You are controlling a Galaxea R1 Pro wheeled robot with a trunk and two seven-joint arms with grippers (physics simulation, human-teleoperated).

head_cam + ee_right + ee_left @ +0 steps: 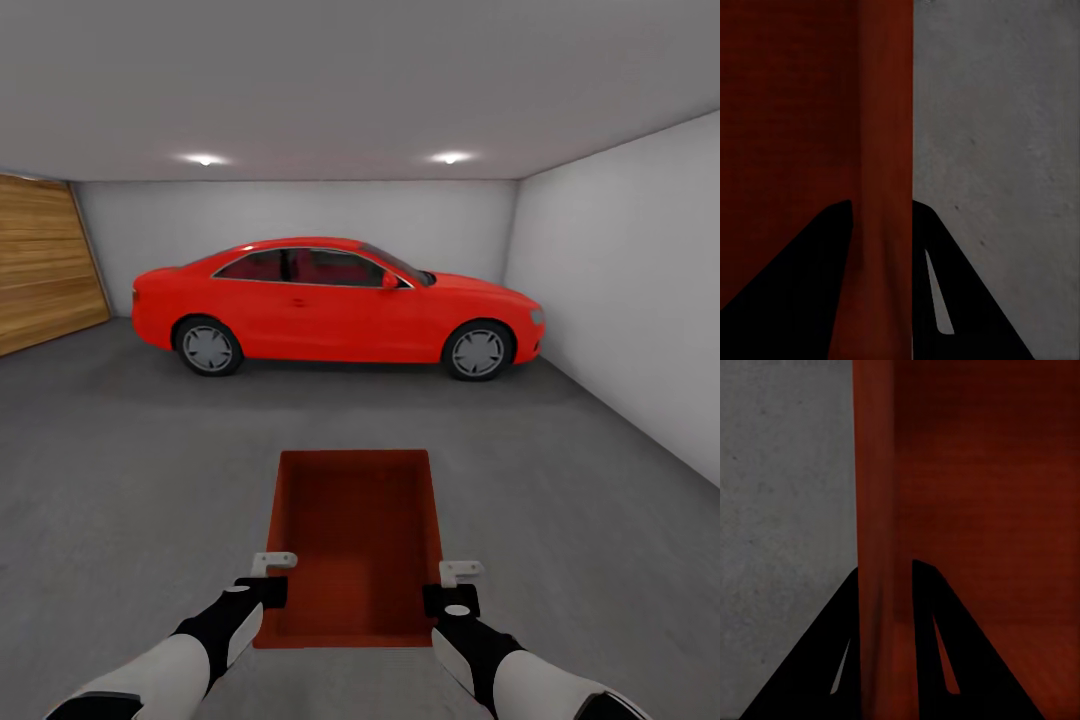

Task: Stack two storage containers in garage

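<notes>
Orange-red plastic sits between our two arms: one storage container (355,540), open top up, long axis running away from us toward the far wall. We hold it by its two long side walls near the near end, which keeps it level and balanced between the arms.

Our left gripper (268,578) straddles the left wall; in the left wrist view (886,585) one dark finger lies outside the wall over grey concrete and the other inside the bin, both pressed against the wall, so we read it as clamped on the container (975,510). Our right gripper (455,585) does the same on the right wall, and its wrist view (883,225) shows the wall (885,112) pinched between the two fingers.

We are already in the garage: dark grey floor (130,480) all around, white walls, two ceiling lights, a red car (335,305) parked across the far side and a wood-panelled door (40,260) at far left. The container lies in open floor well short of the car. Whether it hangs just above the concrete or rests on it we cannot tell.

We judge this to be still the carrying step: lowering it later should leave room around it for stacking its twin.
</notes>
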